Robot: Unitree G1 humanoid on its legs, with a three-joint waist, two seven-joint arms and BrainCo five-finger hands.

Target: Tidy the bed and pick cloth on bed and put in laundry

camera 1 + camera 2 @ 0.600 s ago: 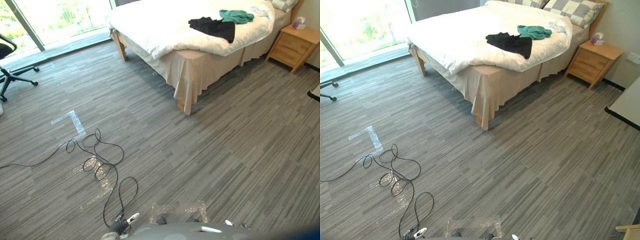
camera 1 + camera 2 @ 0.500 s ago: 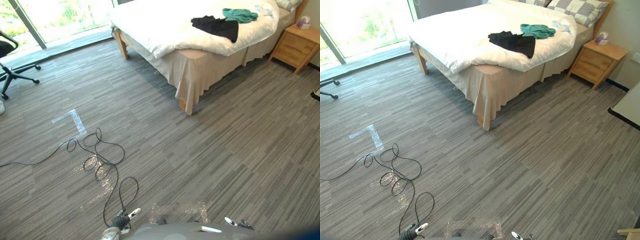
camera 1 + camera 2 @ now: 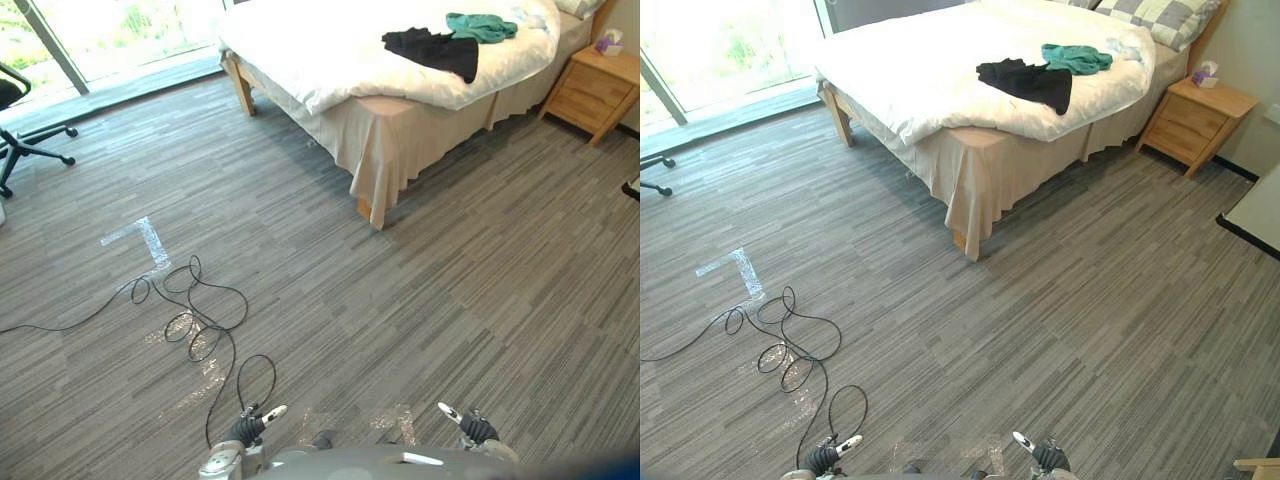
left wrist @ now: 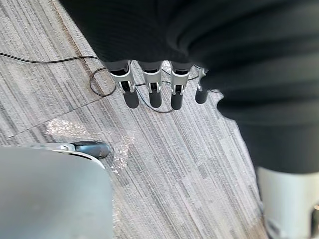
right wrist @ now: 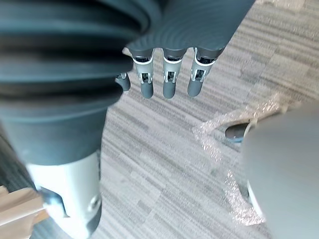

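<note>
Open: carpet floor [image 3: 420, 300] up to the bed [image 3: 400, 130]. Obstacles: nightstand [image 3: 590, 85] just beside bed; office chair [image 3: 8, 95] far left; table edge [image 3: 1252, 215] at right.

A: Entry one, left hand [image 3: 246, 429]. Change?
B: Sits higher above the lower edge of the head views than before. More of it shows, with a silver finger out over the floor [image 3: 400, 300].
A: Entry two, right hand [image 3: 476, 428]?
B: Only a tip at the edge earlier. Now raised likewise, about level with the left.
A: Entry three, the view?
B: The whole scene shifts slightly, which is camera motion.
</note>
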